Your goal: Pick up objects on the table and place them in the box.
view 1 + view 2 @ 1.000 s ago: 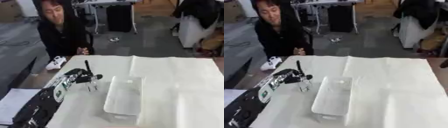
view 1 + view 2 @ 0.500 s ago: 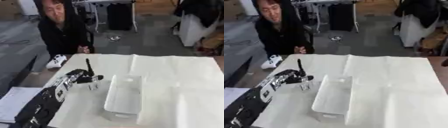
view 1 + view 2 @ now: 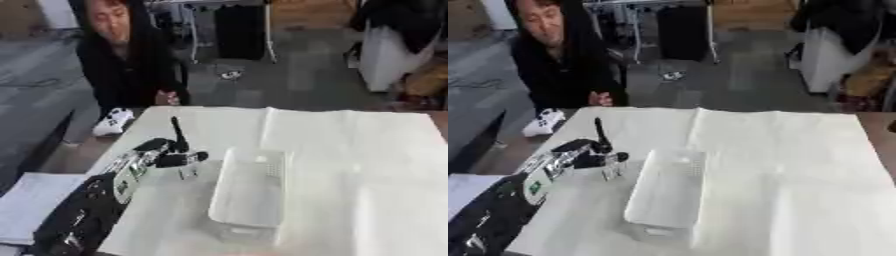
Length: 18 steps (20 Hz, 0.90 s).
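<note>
My left hand [image 3: 166, 152] hovers over the table just left of the clear plastic box [image 3: 249, 192]. One finger sticks straight up; the thumb and another finger pinch a small pale object [image 3: 187, 172] that hangs below them, near the box's left wall. What the object is cannot be made out. The box looks empty and lies lengthwise on the white cloth [image 3: 367, 165]. My right hand shows in neither view.
A sheet of white paper [image 3: 22, 212] lies at the table's lower left beside my left arm. A person sits beyond the far left edge of the table, not touching anything on it.
The left hand and the small object stay in nearly the same place by the box. The whole picture has shifted slightly, so the camera moved.
</note>
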Available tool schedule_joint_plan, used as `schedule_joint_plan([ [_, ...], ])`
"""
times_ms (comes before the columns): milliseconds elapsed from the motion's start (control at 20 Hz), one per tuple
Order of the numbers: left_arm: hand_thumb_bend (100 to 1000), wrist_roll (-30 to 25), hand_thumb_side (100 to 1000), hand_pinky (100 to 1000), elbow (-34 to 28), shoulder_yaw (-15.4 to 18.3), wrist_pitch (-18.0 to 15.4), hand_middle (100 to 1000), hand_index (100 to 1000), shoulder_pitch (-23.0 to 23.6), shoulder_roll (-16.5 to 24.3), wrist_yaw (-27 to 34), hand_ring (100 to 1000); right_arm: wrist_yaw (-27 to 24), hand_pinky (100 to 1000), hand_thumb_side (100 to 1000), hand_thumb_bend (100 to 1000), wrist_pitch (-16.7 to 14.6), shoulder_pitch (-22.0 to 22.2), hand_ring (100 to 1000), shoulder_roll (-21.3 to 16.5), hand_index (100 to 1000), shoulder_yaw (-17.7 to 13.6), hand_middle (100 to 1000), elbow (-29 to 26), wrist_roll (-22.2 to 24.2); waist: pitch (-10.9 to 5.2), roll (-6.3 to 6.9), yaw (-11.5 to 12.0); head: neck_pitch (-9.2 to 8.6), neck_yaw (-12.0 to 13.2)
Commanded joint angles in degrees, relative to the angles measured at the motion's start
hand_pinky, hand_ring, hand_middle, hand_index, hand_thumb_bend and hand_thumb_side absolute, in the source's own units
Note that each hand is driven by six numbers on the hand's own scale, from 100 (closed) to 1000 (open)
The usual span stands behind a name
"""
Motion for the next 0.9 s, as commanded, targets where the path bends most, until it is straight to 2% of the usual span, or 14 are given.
schedule_joint_plan([
  [50,563,-0.21,939,789,0.24,0.57,-0.08,822,880,-1.27,1.07,-1.56,790,-0.09,375,1000,428,-0.17,-0.93,386,0.05,914,0.05,479,-0.76,0.18,-0.43,-0.16,0.00,-0.17,0.79],
  [650,542,3.96,945,798,1.59,1.08,-0.57,823,872,-1.74,0.76,-4.97,790,-0.10,376,1000,427,-0.25,-1.11,387,0.25,914,0.05,479,-0.76,0.17,-0.38,-0.19,-0.18,-0.50,1.39],
  [900,534,5.28,929,805,2.25,1.23,-1.17,839,912,-1.91,0.72,-5.82,802,-0.11,376,1000,427,-0.24,-1.19,387,0.30,914,0.07,479,-0.76,0.19,-0.31,-0.20,-0.28,-0.53,1.45],
])
